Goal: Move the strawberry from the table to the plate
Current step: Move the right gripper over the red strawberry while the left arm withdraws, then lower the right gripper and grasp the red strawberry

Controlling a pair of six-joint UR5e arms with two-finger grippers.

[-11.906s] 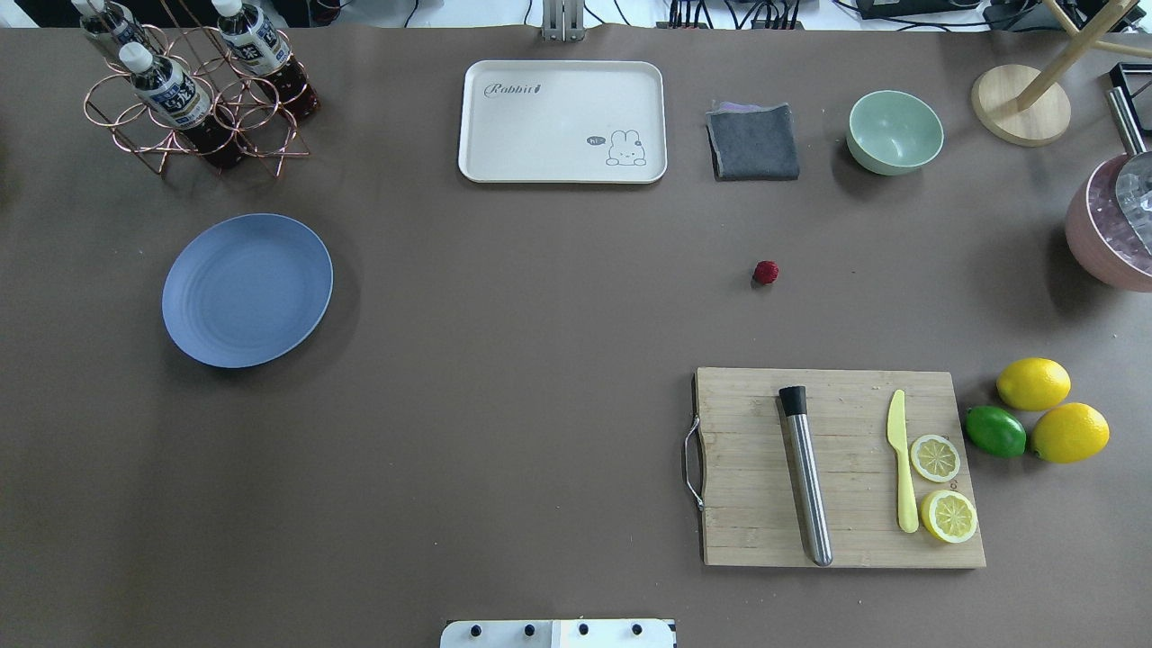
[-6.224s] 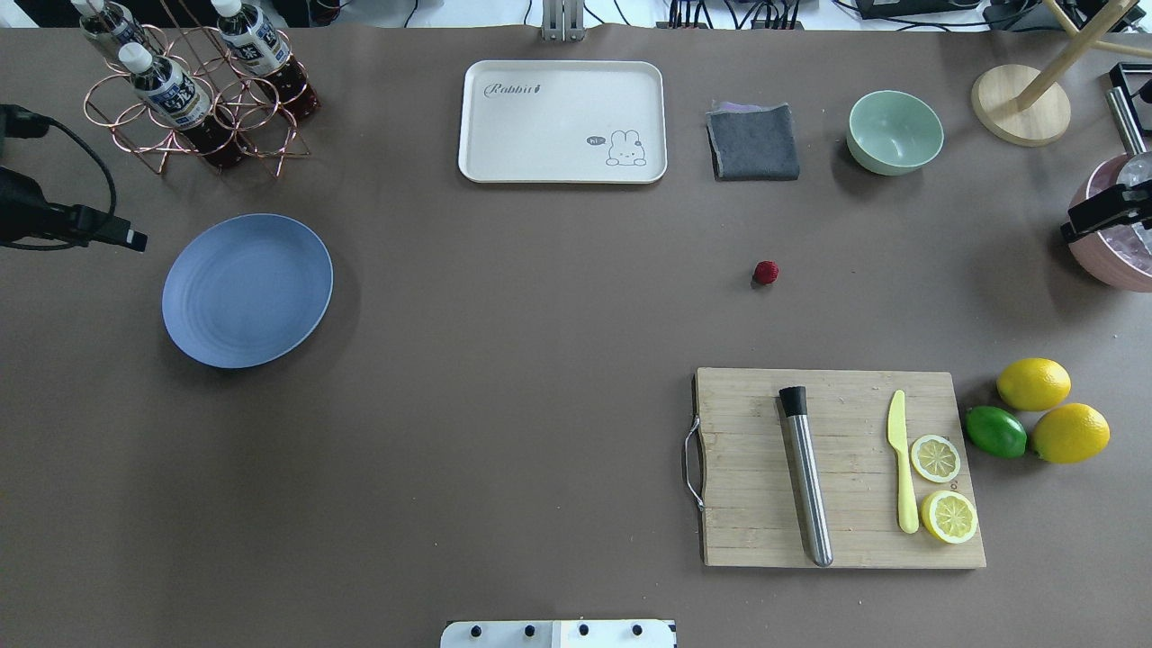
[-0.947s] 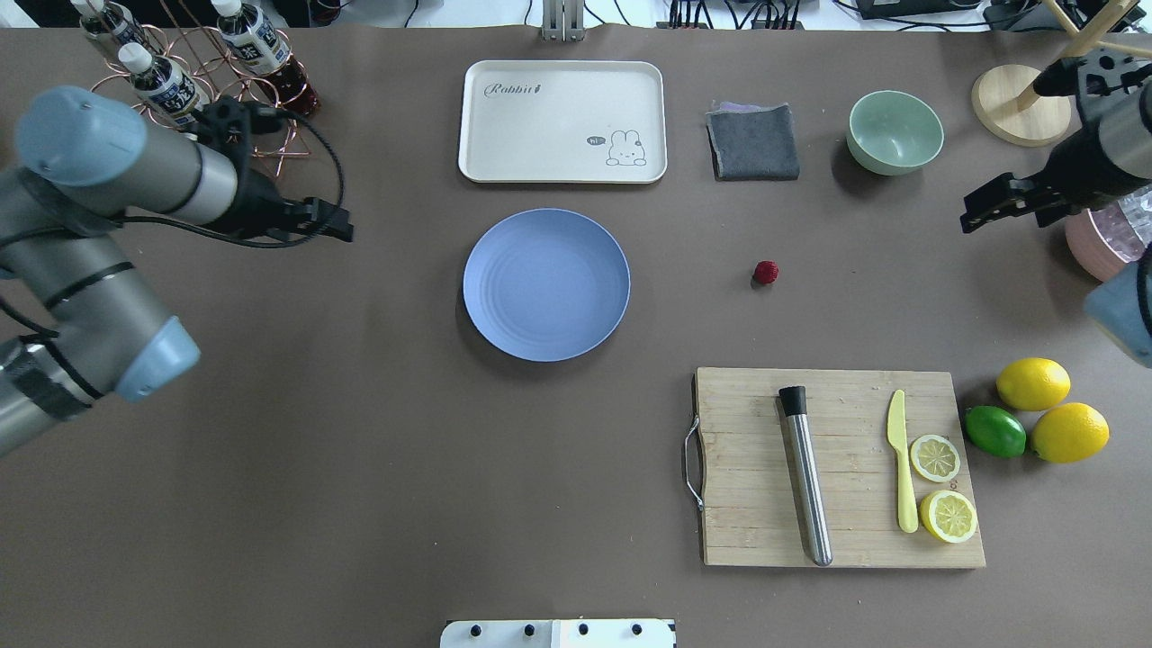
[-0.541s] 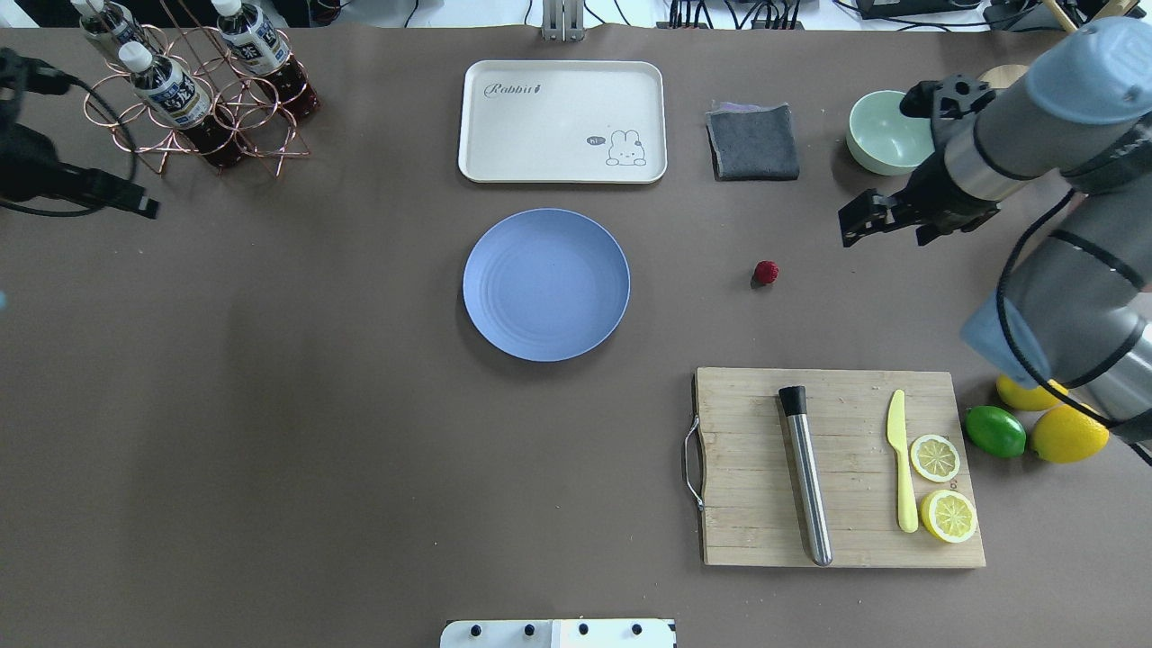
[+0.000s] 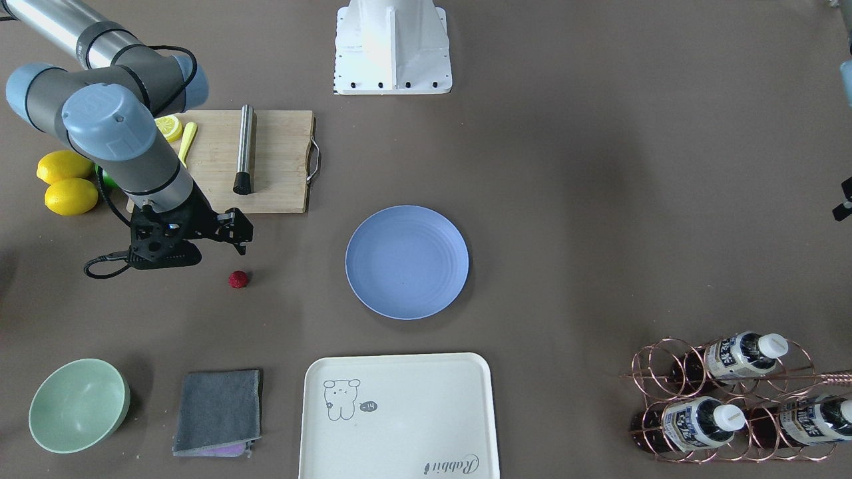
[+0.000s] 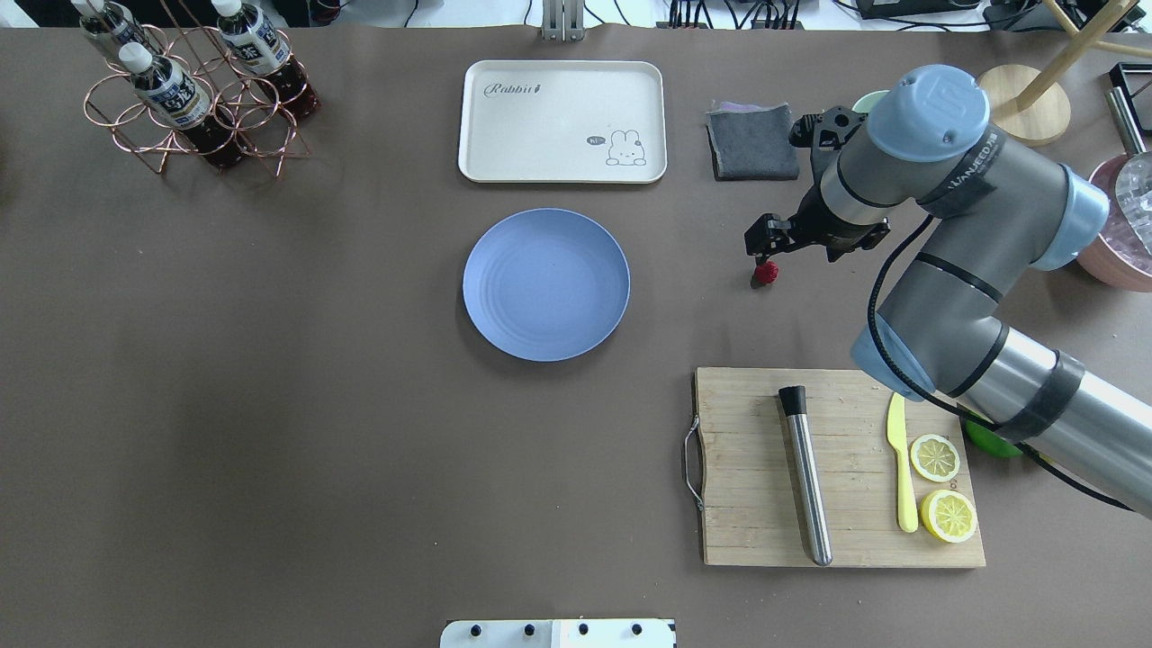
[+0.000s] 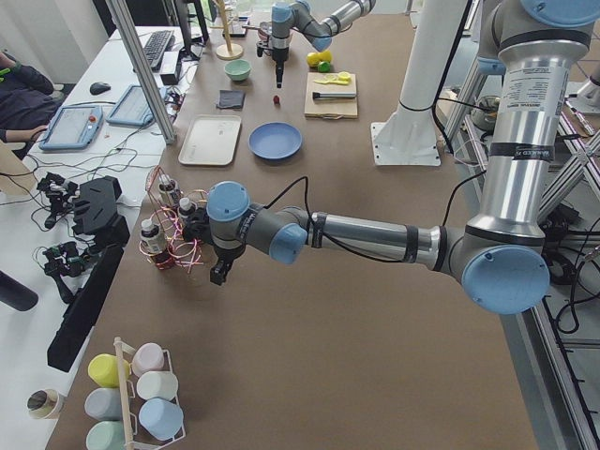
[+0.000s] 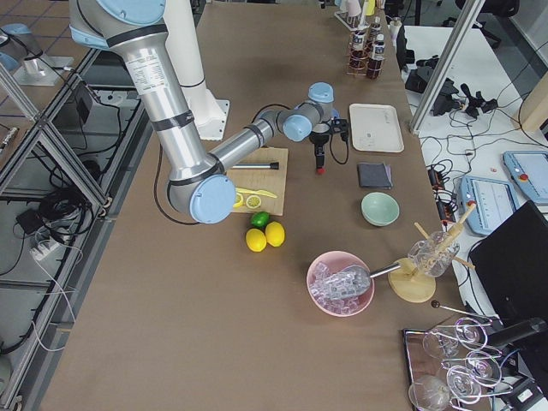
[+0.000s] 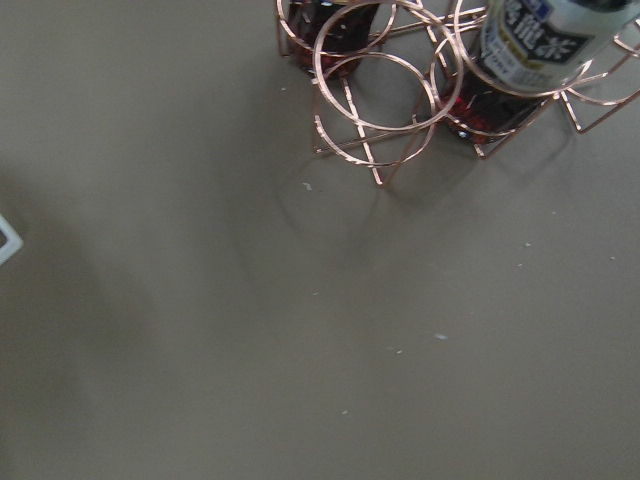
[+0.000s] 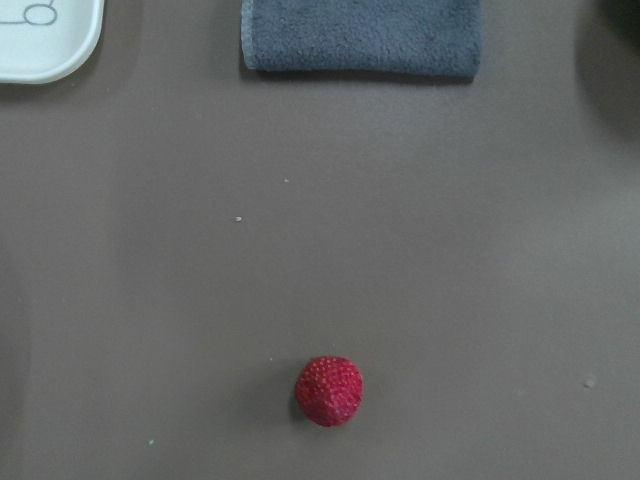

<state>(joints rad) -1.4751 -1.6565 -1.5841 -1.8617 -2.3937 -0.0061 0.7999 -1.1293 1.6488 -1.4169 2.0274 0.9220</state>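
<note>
Far out on the plate's left side, past the copper bottle rack, the left gripper hangs over bare table. It is seen clearly only from the side camera, so I cannot tell how far its fingers are parted, and it appears to have nothing in them. The plate itself carries nothing. To the plate's right, well apart from its rim, the strawberry lies loose on the table, level with the plate and nearer the robot than the grey cloth. The right gripper hovers just above the berry, pointing down. It holds nothing, and the width of its opening cannot be read from any view. Further from the plate on that side, and nearer the robot, is the cutting board, which plays no part here. The step in hand looks like the final descent onto the berry. To do it well, centre the berry between the fingers, since the wrist camera shows it low in its frame. Go straight down until the tips nearly meet the table, then close gently, as so small and round a thing may roll or squirt out. After that, lift clear and release low over the plate's middle.
</note>
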